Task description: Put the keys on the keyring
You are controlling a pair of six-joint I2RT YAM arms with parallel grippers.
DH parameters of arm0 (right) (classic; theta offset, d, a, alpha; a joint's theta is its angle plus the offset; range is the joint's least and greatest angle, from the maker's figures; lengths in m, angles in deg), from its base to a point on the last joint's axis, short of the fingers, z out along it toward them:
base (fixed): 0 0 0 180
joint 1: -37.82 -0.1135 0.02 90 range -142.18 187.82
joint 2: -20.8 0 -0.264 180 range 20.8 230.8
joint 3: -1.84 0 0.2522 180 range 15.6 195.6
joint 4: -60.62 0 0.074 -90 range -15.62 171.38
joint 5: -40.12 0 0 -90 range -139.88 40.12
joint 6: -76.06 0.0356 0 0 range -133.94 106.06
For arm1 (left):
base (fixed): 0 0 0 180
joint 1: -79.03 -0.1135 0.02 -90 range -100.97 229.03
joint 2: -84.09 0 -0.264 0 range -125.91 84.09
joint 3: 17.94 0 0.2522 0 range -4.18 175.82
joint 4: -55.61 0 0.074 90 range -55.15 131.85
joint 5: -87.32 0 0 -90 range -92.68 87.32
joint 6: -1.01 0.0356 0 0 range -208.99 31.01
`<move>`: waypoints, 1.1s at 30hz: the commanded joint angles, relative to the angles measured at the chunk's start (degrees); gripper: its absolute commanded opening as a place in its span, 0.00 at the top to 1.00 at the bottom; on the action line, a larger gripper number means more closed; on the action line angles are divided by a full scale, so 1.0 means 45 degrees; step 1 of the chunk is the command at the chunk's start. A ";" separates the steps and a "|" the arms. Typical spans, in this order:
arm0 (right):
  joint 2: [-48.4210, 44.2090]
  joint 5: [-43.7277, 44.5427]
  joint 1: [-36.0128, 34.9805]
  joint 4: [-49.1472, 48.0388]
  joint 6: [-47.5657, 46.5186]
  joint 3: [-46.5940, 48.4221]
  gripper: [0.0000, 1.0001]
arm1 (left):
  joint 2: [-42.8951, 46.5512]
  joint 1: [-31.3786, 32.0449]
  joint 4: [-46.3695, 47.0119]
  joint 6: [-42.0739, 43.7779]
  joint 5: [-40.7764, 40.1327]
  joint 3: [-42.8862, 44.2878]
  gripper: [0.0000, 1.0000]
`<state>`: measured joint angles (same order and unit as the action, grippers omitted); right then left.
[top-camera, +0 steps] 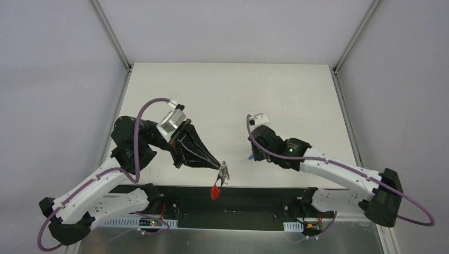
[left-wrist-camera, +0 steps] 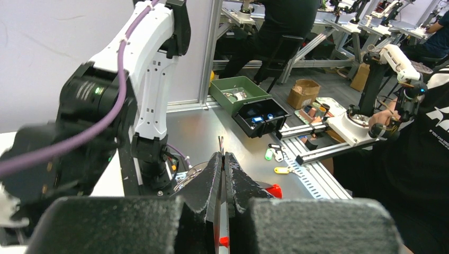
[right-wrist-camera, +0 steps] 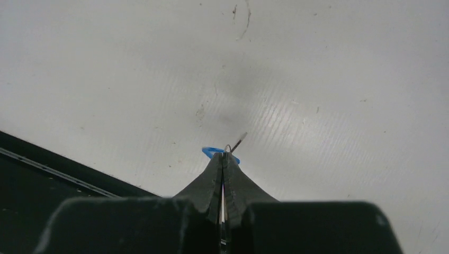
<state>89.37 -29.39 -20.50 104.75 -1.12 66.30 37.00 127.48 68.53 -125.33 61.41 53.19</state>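
Left hand pinched shut on the keyring over the counter's near edge, right hand pinched shut on the keys nearby, the two apart: both grasped, threading not yet done.

Bright, even overhead light, faint soft shadows on the table, near foreground blurry in both wrist views.

The whole table gets taken in from high up and behind the bases, left arm and right arm included, looking down from pretty far off. The left wrist view is aimed roughly level along the left fingers, out past the near edge, so the right arm is shared with the top view. The right wrist view is pointed down at the tabletop from close up, over the right fingers.
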 commanded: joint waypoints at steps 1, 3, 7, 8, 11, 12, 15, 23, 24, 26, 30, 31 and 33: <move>-0.1848 -0.0242 0.0038 0.0018 0.0108 -0.0052 1.00 | 0.0222 0.0101 0.0456 0.0360 0.0112 0.0254 1.00; -0.2667 -0.0529 0.0068 -0.0014 -0.0046 -0.0012 1.00 | 0.0235 0.0105 0.0465 0.0370 0.0112 0.0242 1.00; -0.4254 -0.1529 0.0053 -0.0406 -0.0547 0.0097 1.00 | 0.0240 0.0104 0.0478 0.0360 0.0112 0.0261 1.00; -0.4669 -0.1937 0.0063 -0.0658 -0.0735 0.0102 1.00 | 0.0249 0.0107 0.0478 0.0350 0.0112 0.0273 1.00; -0.5718 -0.2971 0.0060 -0.0996 -0.1267 0.0309 1.00 | 0.0237 0.0104 0.0495 0.0323 0.0124 0.0285 1.00; -0.5904 -0.3323 0.0064 -0.1020 -0.1425 0.0442 1.00 | 0.0231 0.0106 0.0512 0.0307 0.0126 0.0295 1.00; -0.6306 -0.4370 0.0052 -0.1102 -0.1817 0.0913 1.00 | 0.0214 0.0101 0.0636 0.0217 0.0170 0.0300 1.00; -0.6254 -0.7266 0.0055 -0.1034 -0.2755 0.2684 1.00 | 0.0110 0.0098 0.0858 0.0012 0.0239 0.0341 1.00; -0.6189 -0.7554 0.0056 -0.0991 -0.2769 0.2946 1.00 | 0.0100 0.0104 0.0894 -0.0023 0.0240 0.0339 1.00; -0.5980 -0.8112 0.0068 -0.0832 -0.3272 0.3600 1.00 | 0.0046 0.0105 0.0960 -0.0130 0.0282 0.0375 1.00; -0.5437 -0.9217 0.0062 -0.0513 -0.3824 0.4730 1.00 | -0.0038 0.0104 0.1038 -0.0298 0.0372 0.0501 1.00; -0.5237 -0.9490 0.0060 -0.0449 -0.3952 0.4996 1.00 | -0.0072 0.0105 0.1058 -0.0335 0.0408 0.0522 1.00; -0.4935 -0.9982 0.0058 -0.0243 -0.4231 0.5559 1.00 | -0.0162 0.0101 0.1206 -0.0476 0.0450 0.0553 1.00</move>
<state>64.91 -66.83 -20.39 103.22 -16.12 85.91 36.67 127.48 69.14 -125.92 61.87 53.21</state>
